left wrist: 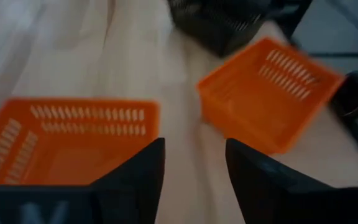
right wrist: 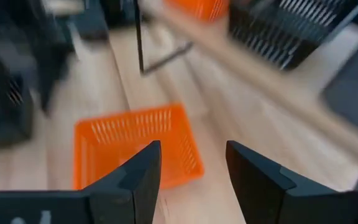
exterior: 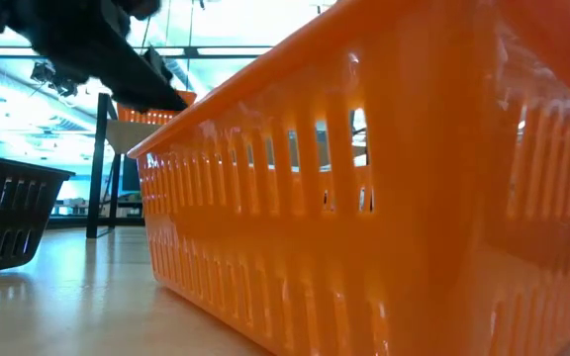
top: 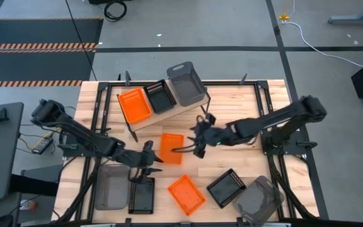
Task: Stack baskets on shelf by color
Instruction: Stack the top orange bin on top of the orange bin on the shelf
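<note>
Counting from the high view, I see the shelf in the upper middle carrying one orange, one black and one grey basket. Six baskets are left on the tabletop. My right gripper, fingers spread, is beside the centre orange basket; my left gripper, also spread, waits nearby.

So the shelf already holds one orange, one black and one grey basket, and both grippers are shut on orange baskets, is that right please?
Not quite. The shelf does hold one orange basket, one black basket and one grey basket, as the high view shows. But the wrist views show the left gripper and right gripper open, holding nothing, each with an orange basket lying ahead of it.
</note>
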Action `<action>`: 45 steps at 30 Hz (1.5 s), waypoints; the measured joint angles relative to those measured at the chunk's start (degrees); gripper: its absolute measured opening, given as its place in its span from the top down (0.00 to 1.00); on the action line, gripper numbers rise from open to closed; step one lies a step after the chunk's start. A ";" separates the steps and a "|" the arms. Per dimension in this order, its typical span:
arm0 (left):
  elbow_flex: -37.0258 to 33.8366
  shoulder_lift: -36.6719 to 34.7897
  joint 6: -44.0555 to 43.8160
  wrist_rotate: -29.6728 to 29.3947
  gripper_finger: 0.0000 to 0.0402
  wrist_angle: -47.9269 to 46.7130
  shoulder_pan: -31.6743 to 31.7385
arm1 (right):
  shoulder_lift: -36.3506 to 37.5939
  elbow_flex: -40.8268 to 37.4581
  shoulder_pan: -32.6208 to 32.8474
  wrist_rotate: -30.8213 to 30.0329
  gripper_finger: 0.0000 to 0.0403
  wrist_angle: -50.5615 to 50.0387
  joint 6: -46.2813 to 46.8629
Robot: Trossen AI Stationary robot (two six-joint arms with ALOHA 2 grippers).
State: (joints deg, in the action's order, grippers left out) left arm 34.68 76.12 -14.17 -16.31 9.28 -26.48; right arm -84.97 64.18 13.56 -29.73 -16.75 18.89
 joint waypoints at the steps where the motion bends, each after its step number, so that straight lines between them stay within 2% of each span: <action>1: 0.17 0.85 -0.16 -0.03 0.55 -0.32 0.20 | 1.60 0.00 0.05 -0.61 0.54 0.04 -0.01; 6: 1.08 4.88 -0.36 1.71 0.54 -0.65 1.12 | 7.70 0.00 0.66 -4.35 0.54 0.69 -1.33; 11: 3.82 7.99 -0.45 1.47 0.54 -4.69 1.81 | 9.07 0.00 2.01 -6.72 0.54 2.54 -3.95; 16: 5.71 9.98 0.42 -1.85 0.54 -7.50 2.26 | 7.10 -0.01 2.82 -6.93 0.54 3.75 -4.09; 25: 6.24 14.53 1.39 -0.74 0.55 -8.93 3.81 | 0.79 0.00 2.90 -7.93 0.54 8.53 -5.20; 29: 7.25 15.06 2.03 -1.42 0.63 -11.11 4.61 | 0.67 0.02 2.24 -8.40 0.54 9.67 -6.66; 35: 9.18 15.02 1.76 -1.20 0.93 -13.10 4.95 | 3.08 -0.03 2.03 -8.83 0.54 11.74 -7.39; 36: 9.27 14.99 1.62 -1.05 0.96 -13.11 4.94 | 3.39 0.02 2.19 -8.94 0.54 12.03 -7.89; 41: 9.80 14.99 0.35 -0.60 0.95 -13.66 4.45 | 4.34 0.02 2.92 -9.98 0.54 12.76 -10.07; 45: 14.18 14.99 -0.49 -0.47 0.96 -18.77 3.07 | 4.95 0.00 3.30 -9.92 0.54 13.63 -11.54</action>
State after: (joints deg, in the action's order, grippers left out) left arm 48.86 91.11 -14.66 -16.77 -9.49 -23.41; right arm -80.02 64.18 16.86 -39.65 -3.12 7.36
